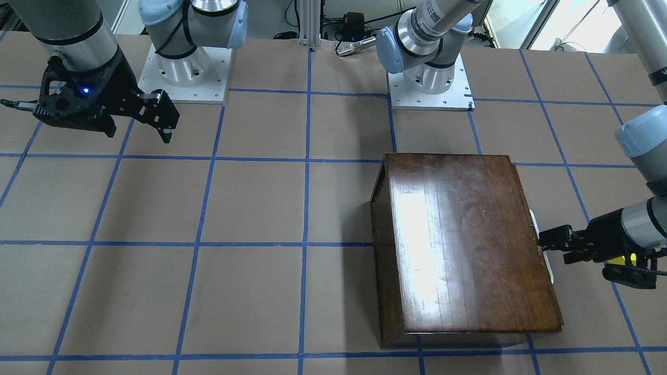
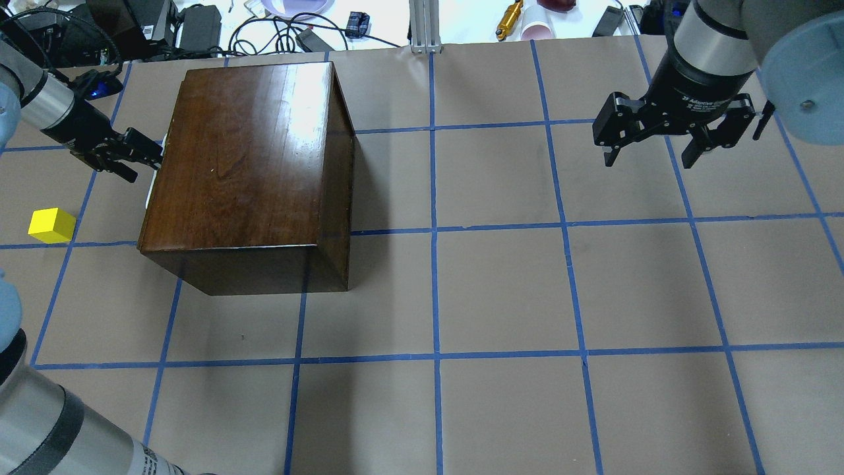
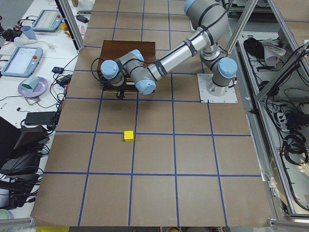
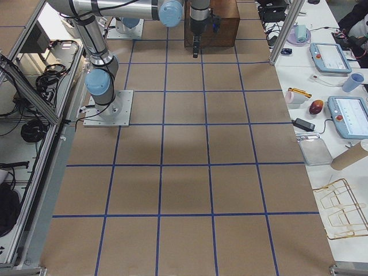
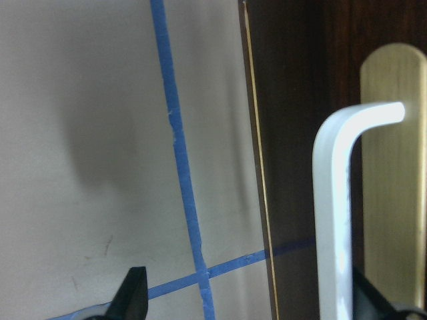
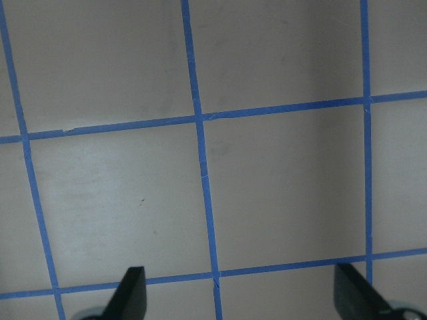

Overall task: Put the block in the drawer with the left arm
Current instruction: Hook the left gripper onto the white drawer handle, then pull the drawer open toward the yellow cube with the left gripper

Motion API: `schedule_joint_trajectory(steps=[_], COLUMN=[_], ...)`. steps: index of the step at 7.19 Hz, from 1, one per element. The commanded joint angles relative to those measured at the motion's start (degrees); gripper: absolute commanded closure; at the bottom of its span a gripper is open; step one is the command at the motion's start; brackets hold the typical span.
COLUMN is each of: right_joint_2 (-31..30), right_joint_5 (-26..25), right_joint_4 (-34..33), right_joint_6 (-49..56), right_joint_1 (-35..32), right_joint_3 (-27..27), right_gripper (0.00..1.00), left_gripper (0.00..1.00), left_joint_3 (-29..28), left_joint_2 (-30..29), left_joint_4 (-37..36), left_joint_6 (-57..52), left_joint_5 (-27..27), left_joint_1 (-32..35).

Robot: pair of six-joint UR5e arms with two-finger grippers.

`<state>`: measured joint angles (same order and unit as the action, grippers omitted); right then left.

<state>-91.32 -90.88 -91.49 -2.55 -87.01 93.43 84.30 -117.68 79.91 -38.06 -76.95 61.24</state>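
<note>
The yellow block [image 2: 51, 225] sits on the table, apart from the dark-brown wooden box [image 2: 250, 165] and on its drawer side; it also shows in the exterior left view [image 3: 128, 136]. The drawer shows only its dark front panel [image 5: 293, 133] and pale metal pull [image 5: 331, 220]; no tray shows. My left gripper [image 2: 142, 155] is open at the drawer front, with the pull between its fingers, close to the right one [image 5: 370, 297]. My right gripper [image 2: 649, 155] is open and empty, hanging above the table far from the box.
The box [image 1: 464, 245] stands on brown paper with a blue tape grid. The robot bases [image 1: 185, 73] stand at the table's robot side. Cables and clutter [image 2: 277, 26] lie past the far edge.
</note>
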Motion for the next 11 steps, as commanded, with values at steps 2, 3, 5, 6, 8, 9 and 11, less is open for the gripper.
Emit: schedule_joint_trajectory(steps=[2,3,5,6,8,9,11], right_joint_2=[0.0,0.0,0.0,0.0,0.0,0.0,0.0], right_joint_5=[0.0,0.0,0.0,0.0,0.0,0.0,0.0], right_joint_4=[0.0,0.0,0.0,0.0,0.0,0.0,0.0], right_joint_6=[0.0,0.0,0.0,0.0,0.0,0.0,0.0], right_joint_1=[0.0,0.0,0.0,0.0,0.1,0.0,0.0], right_joint_3=[0.0,0.0,0.0,0.0,0.0,0.0,0.1], right_gripper=[0.00,0.00,0.00,0.00,0.00,0.00,0.00], left_gripper=[0.00,0.00,0.00,0.00,0.00,0.00,0.00], left_joint_3=[-0.4,-0.4,-0.5,-0.5,-0.5,-0.9,-0.9], left_joint_2=[-0.2,-0.2,-0.2,-0.3,-0.3,-0.3,-0.3], left_joint_4=[-1.3,-1.3,-1.3,-1.3,-1.3,-1.3,-1.3], left_joint_6=[-1.4,-2.4,-2.6,-2.8,-4.2,-5.4,-5.4], left_joint_5=[-1.9,-1.9,-1.8,-1.8,-1.8,-1.9,-1.9], left_joint_1=[-0.1,-0.2,-0.2,-0.2,-0.5,-0.6,-0.7])
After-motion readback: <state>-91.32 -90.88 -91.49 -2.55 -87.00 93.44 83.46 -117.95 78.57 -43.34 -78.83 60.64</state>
